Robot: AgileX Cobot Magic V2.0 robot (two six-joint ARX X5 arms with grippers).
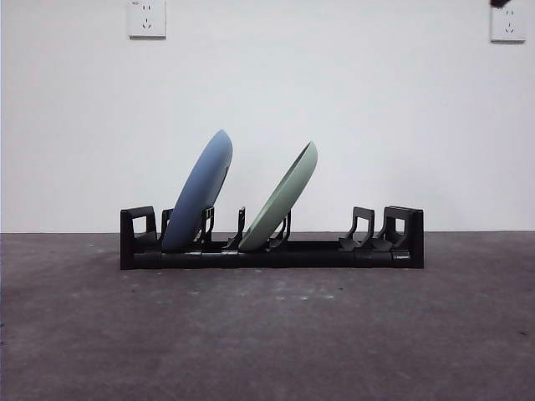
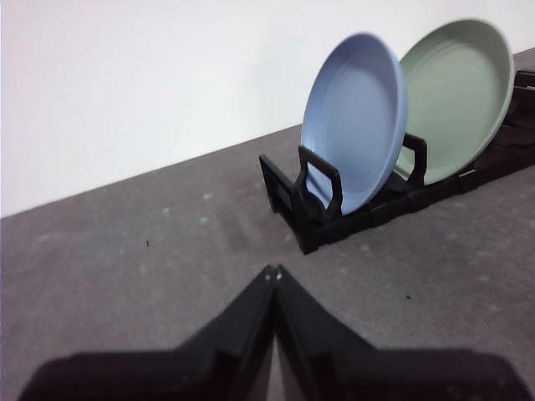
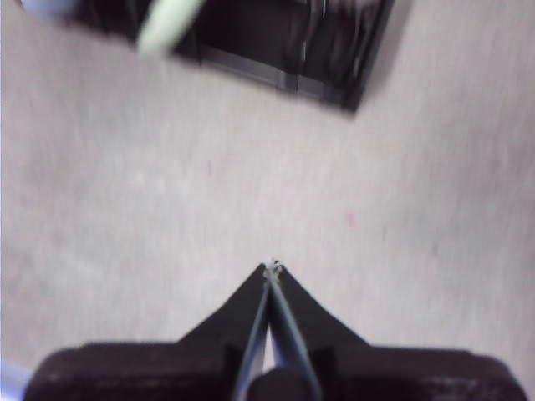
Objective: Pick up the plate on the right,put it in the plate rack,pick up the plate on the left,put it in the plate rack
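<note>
Left gripper (image 2: 273, 271): jaws pressed together, nothing between them, over bare table (image 2: 125, 276); I see it low in its wrist frame, well apart from the rack.

Right gripper (image 3: 272, 267): jaws closed tip to tip, empty, above the table; the view is blurred. Only a black tip shows at the front frame's top right corner.

Rack (image 1: 272, 251): centre of the front frame, standing on the table, blocky ends left and right.

Blue plate (image 1: 201, 192): in the rack near its left end, on edge, tilted right.

Green plate (image 1: 284, 200): in the rack just right of the blue one, leaning the same way, more steeply tilted.

Wall (image 1: 334, 100): white, behind; two sockets (image 1: 147, 18) at the top.
</note>
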